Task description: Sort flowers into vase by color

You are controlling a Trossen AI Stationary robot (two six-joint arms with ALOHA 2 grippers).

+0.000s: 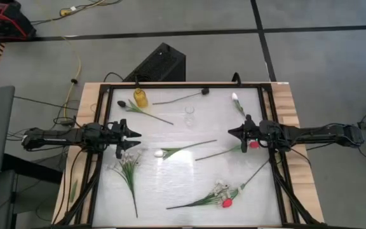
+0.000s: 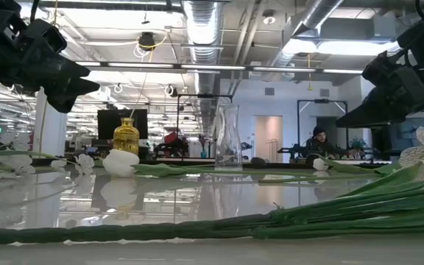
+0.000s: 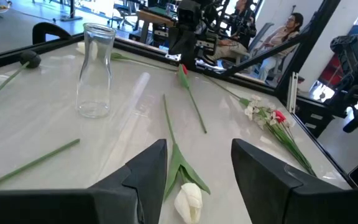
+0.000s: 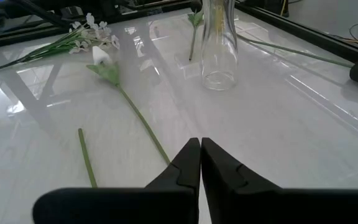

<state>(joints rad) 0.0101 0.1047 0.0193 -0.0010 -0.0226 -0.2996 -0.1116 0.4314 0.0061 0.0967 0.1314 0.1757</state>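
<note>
Standing well apart, the two dark fingers (image 3: pixel 145 171) of the left gripper (image 1: pixel 134 133) grasp nothing; seen from the left wrist, a white tulip head (image 3: pixel 188 200) lies on the table beneath the gap between them, untouched. From above, that gripper hangs over the left side of the white table (image 1: pixel 176 172), its tips pointing toward the middle.

Across from it, the right gripper (image 1: pixel 232 132) has its fingers (image 4: pixel 185 163) pressed together, tip against tip, with nothing between them. It hovers over the right side of the table, above a green stem (image 4: pixel 143 124) that runs away toward the same white tulip (image 1: pixel 159 153).

Between the two grippers, toward the far edge, a clear glass vase (image 1: pixel 189 115) stands upright with nothing in it. A yellow vase (image 1: pixel 140 98) stands near the far left corner, with a dark-headed flower (image 1: pixel 136 109) lying beside it. Another dark-headed flower (image 1: pixel 186 97) lies along the far edge, and a white-headed one (image 1: pixel 236 102) lies near the far right.

A red tulip (image 1: pixel 254 144) lies just under the right arm, its stem reaching toward the centre. A leafy sprig with tiny white blossoms (image 1: pixel 128 166) lies below the left gripper. Near the front right, a second white-blossomed sprig (image 1: pixel 220 188) and another red flower (image 1: pixel 227 203) lie together, stems crossing.
</note>
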